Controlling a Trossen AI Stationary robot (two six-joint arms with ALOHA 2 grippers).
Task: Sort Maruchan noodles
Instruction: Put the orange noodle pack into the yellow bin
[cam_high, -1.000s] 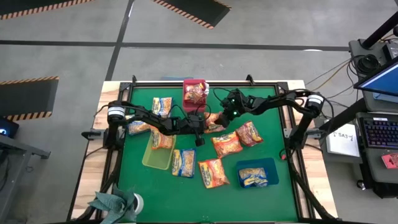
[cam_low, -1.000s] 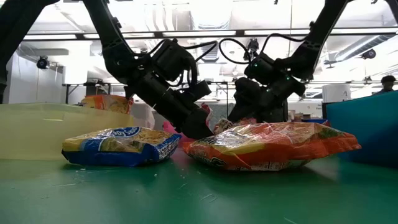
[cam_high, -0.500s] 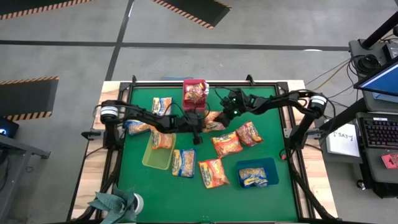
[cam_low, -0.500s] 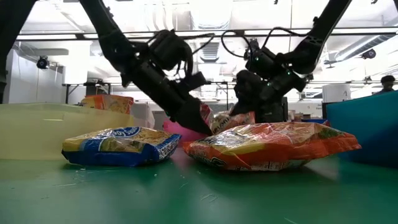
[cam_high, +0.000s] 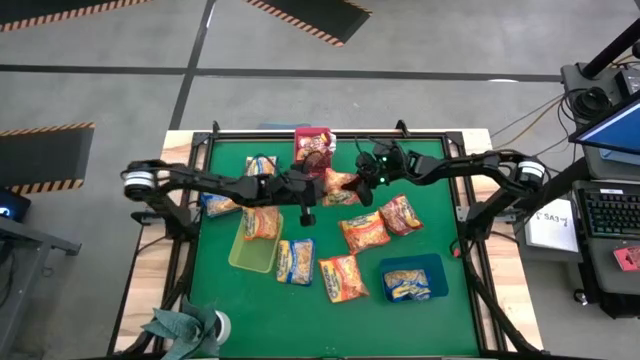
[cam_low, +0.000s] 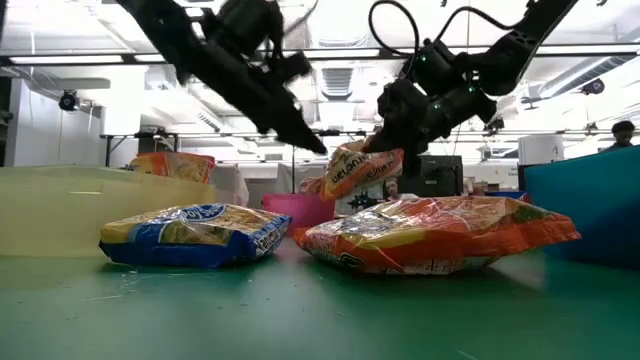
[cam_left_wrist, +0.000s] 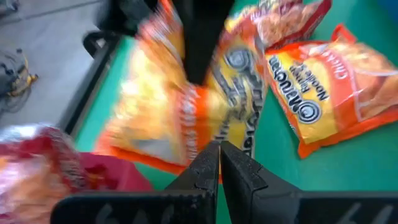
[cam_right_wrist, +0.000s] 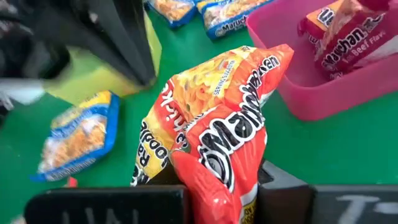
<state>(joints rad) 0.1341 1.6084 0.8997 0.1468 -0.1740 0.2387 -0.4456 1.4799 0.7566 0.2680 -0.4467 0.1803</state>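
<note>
R gripper (cam_high: 352, 186) grips an orange noodle packet (cam_right_wrist: 214, 134), lifted off the desk (cam_high: 440, 240) near the pink tray (cam_right_wrist: 323, 93); L gripper (cam_high: 305, 213) closed, empty, beside it

From my left wrist camera I see the left gripper (cam_left_wrist: 219, 163) with its fingers pressed together, holding nothing. Just beyond hangs an orange noodle packet (cam_left_wrist: 186, 112) — a dark finger (cam_left_wrist: 202, 43) pinches it from above. Another orange packet (cam_left_wrist: 336, 81) lies on the green mat (cam_left_wrist: 348, 168); a red tray (cam_left_wrist: 106, 177) sits near — blurred.
</note>
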